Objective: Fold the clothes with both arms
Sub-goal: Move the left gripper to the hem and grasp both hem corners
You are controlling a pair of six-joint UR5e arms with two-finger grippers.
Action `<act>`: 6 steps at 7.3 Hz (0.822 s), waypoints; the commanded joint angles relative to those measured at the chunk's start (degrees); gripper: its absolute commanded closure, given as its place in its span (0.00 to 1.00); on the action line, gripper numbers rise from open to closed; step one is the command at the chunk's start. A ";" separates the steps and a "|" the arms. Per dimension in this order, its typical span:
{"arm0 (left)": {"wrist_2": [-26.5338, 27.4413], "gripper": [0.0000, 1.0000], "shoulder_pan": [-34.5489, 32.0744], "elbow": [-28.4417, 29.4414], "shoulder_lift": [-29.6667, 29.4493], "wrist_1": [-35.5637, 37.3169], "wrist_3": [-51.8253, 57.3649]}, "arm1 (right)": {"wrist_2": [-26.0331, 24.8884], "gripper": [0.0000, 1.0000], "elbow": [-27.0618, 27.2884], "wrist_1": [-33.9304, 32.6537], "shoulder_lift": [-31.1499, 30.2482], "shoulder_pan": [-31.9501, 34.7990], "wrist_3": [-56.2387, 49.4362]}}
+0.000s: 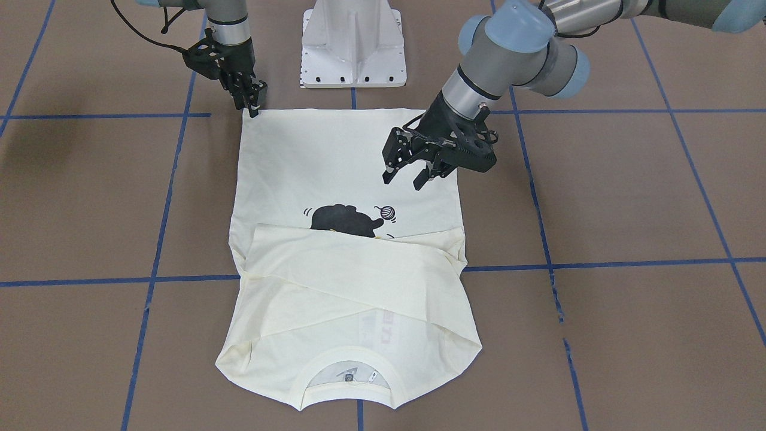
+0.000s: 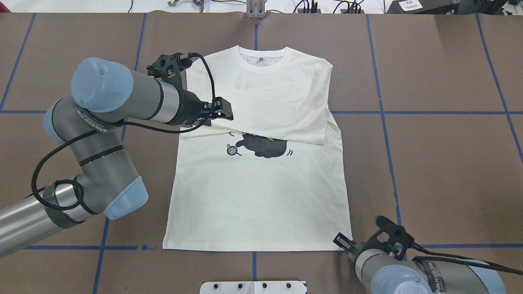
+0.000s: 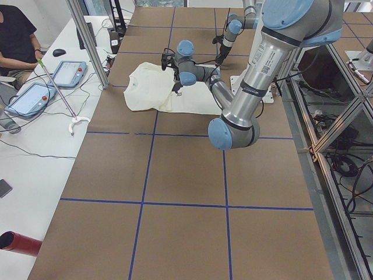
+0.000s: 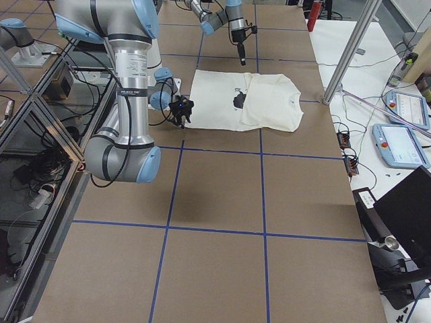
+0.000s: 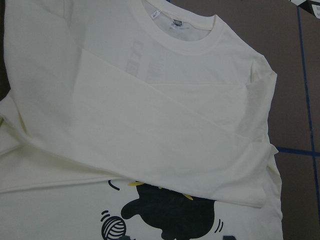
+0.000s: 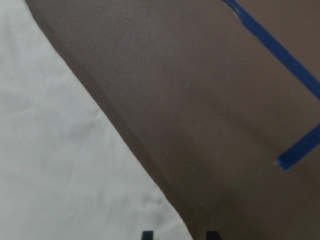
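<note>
Cream shirt [image 2: 261,196], one in number, is laid flat and print-up at the centre of the table [image 2: 429,163]. In the overhead view its long axis runs top to bottom, with the collar [image 2: 261,61] at the top and the hem [image 2: 253,248] at the bottom. Both sleeves [image 2: 282,110] are seen crossed over the chest, partly covering the cat print.

Two arms and two grippers are counted. The right gripper [image 1: 254,103] is set at the hem corner, lower right in the overhead view. In its wrist view its tips are seen a little apart, with the shirt's edge running between them; nothing is held. The left gripper [image 1: 407,176] is held above the shirt's body at mid-length, left of centre in the overhead view. Its fingers are spread and nothing is gripped.

It is judged that a hem-to-collar fold is to come. For that fold the right gripper is already placed. The other hem corner lies towards the bottom of the overhead view from the left gripper, well apart from it.
</note>
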 commanded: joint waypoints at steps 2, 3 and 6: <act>0.03 0.31 0.00 -0.47 0.30 0.00 -0.18 | 0.13 1.00 0.34 0.00 0.41 0.06 -0.34; -0.06 0.31 0.00 -0.56 0.22 0.09 -0.35 | 0.13 1.00 0.69 0.00 0.41 0.41 -0.52; 2.21 0.31 4.19 -15.52 10.97 11.92 -8.51 | 0.31 1.00 3.51 0.00 -0.29 0.86 -0.60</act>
